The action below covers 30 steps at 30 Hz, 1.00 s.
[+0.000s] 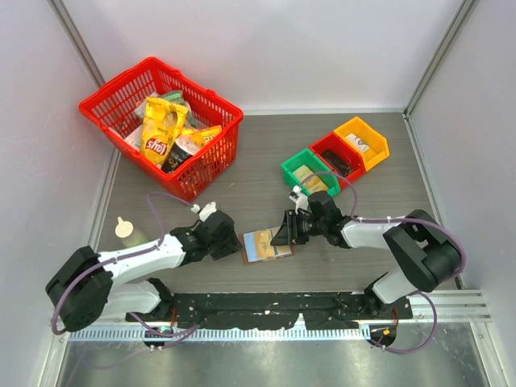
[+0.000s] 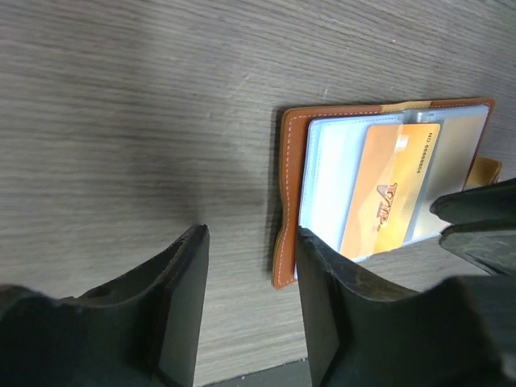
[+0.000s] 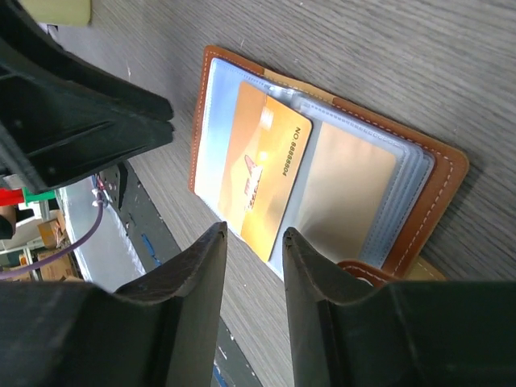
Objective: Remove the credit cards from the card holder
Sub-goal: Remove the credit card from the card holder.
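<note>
The card holder point(image 1: 267, 245) lies open on the table between my two grippers, brown leather point(image 2: 289, 181) around pale plastic sleeves. An orange credit card point(image 2: 392, 190) pokes out of a sleeve, its corner toward me in the right wrist view point(image 3: 262, 171). A second tan credit card point(image 3: 348, 193) sits inside the neighbouring sleeve. My left gripper point(image 1: 237, 243) is open at the holder's left edge point(image 2: 250, 246), nothing between its fingers. My right gripper point(image 1: 283, 233) is open at the holder's right side point(image 3: 251, 235), its tips just short of the orange card's corner.
A red basket point(image 1: 109, 97) of snack bags stands at the back left. Green point(image 1: 292, 166), red point(image 1: 326, 146) and orange point(image 1: 379, 139) bins sit at the back right. A small beige object point(image 1: 122, 227) lies at the left. A black strip point(image 1: 266, 306) runs along the near edge.
</note>
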Tool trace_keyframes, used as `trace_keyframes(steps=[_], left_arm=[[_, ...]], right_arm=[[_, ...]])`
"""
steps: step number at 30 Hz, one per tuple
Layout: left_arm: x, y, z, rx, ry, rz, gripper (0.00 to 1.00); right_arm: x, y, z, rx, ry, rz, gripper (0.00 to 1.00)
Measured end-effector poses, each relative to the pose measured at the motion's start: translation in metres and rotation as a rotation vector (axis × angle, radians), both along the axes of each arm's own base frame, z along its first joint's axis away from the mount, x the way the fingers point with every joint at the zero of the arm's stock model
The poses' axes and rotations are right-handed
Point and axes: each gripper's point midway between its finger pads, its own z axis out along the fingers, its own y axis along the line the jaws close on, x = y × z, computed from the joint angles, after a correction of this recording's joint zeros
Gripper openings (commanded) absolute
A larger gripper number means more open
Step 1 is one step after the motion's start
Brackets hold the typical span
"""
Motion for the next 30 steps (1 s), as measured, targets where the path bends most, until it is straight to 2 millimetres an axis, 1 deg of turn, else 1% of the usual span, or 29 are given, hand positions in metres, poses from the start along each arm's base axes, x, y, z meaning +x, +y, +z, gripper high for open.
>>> trace_keyframes(steps=[2,4,6,8,10,12,14,16,18,21,25,27,30], left_arm=[[-0.002,0.006,0.006,0.006,-0.007,0.005,0.5],[-0.004,0.01,0.012,0.014,-0.012,0.005,0.43],[-0.003,0.011,0.024,0.011,-0.03,-0.002,0.36],[0.001,0.006,0.037,-0.012,-0.053,-0.007,0.3],[0.005,-0.005,0.051,-0.047,-0.073,-0.033,0.24],[0.009,-0.015,0.058,-0.071,-0.077,-0.055,0.2],[0.012,-0.026,0.059,-0.08,-0.07,-0.082,0.16],[0.016,-0.036,0.054,-0.082,-0.054,-0.104,0.14],[0.017,-0.041,0.044,-0.068,-0.032,-0.125,0.13],[0.016,-0.044,0.026,-0.04,0.007,-0.143,0.11],[0.013,-0.045,-0.001,-0.003,0.067,-0.149,0.06],[0.016,-0.053,-0.002,-0.033,0.063,-0.153,0.02],[0.019,-0.062,-0.005,-0.075,0.06,-0.144,0.0]], right_arm=[[0.0,0.003,-0.003,-0.007,0.008,-0.002,0.4],[0.0,0.005,-0.006,-0.016,0.019,-0.008,0.4],[0.001,0.007,-0.007,-0.021,0.021,-0.013,0.41],[0.003,0.007,-0.006,-0.023,0.019,-0.021,0.41],[0.006,0.007,-0.006,-0.028,0.014,-0.032,0.41],[0.008,0.007,-0.006,-0.032,0.008,-0.04,0.41],[0.009,0.007,-0.006,-0.034,0.008,-0.044,0.41],[0.009,0.007,-0.006,-0.035,0.01,-0.049,0.41],[0.01,0.007,-0.006,-0.036,0.01,-0.053,0.41],[0.01,0.007,-0.007,-0.038,0.01,-0.057,0.41],[0.01,0.007,-0.007,-0.041,0.008,-0.058,0.42],[0.01,0.008,-0.007,-0.042,0.007,-0.057,0.42],[0.01,0.008,-0.007,-0.044,0.005,-0.057,0.42]])
